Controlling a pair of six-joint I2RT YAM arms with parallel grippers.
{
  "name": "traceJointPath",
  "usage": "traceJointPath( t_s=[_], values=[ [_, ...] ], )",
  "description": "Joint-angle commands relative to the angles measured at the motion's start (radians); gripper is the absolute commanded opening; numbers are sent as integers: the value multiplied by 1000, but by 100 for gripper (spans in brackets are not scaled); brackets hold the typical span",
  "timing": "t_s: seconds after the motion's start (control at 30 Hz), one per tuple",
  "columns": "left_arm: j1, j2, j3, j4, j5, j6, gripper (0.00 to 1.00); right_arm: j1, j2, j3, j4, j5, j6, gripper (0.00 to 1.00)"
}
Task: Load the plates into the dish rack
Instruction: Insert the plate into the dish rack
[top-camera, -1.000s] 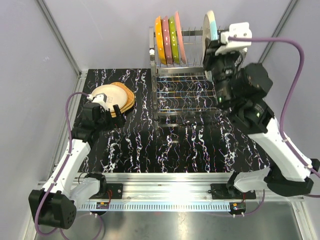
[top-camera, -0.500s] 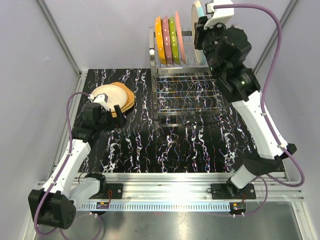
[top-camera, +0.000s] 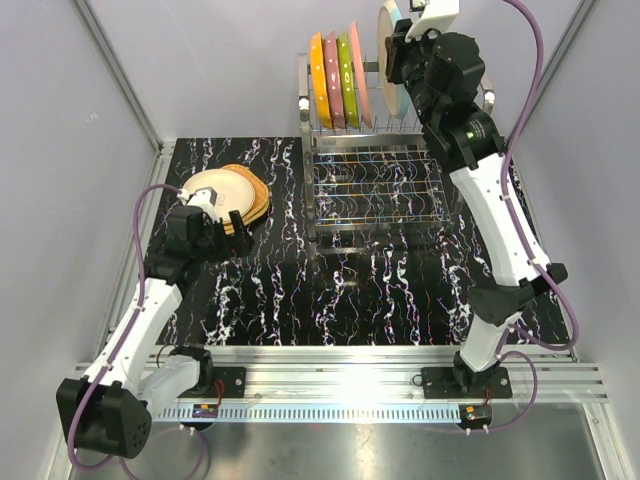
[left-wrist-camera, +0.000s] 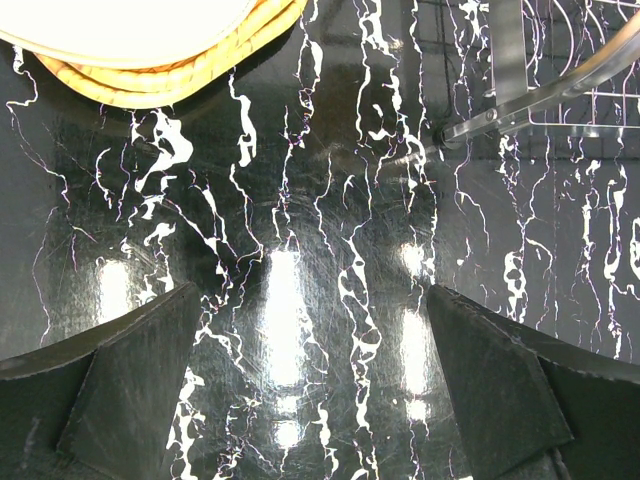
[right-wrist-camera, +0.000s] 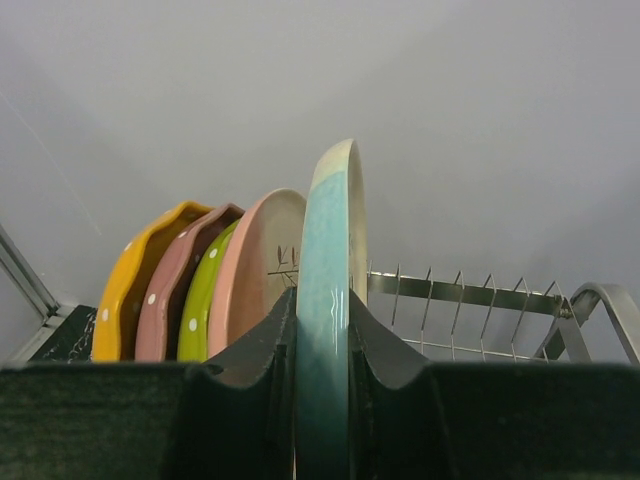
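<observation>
Four plates (top-camera: 335, 80) stand on edge in the dish rack (top-camera: 375, 190), top centre. My right gripper (right-wrist-camera: 322, 390) is clamped on a blue plate (right-wrist-camera: 328, 230) just beside them. My left gripper (left-wrist-camera: 310, 390), jaws wide apart, hangs by the stack (top-camera: 250, 195) at left.

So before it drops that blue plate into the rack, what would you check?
1. Grip: right pincer shut on the blue plate, clamped on both faces - ok.
2. Blue plate upright, edge-on - ok.
3. Free prongs on the rack right of the salmon plate - ok.
4. Gap between blue plate and salmon plate - cannot tell, they overlap in view.
5. Left pincer out of the way, open over the table beside the stacked plates - ok.
</observation>
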Motion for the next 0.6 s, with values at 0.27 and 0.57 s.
traceJointPath(
  t_s=[0.27,0.57],
  values=[
    [-4,14,3,30,20,9,99,-37,99,222,129,-86,28,0],
    [-5,20,5,33,28,9,99,-51,142,259,145,-81,54,0]
  ],
)
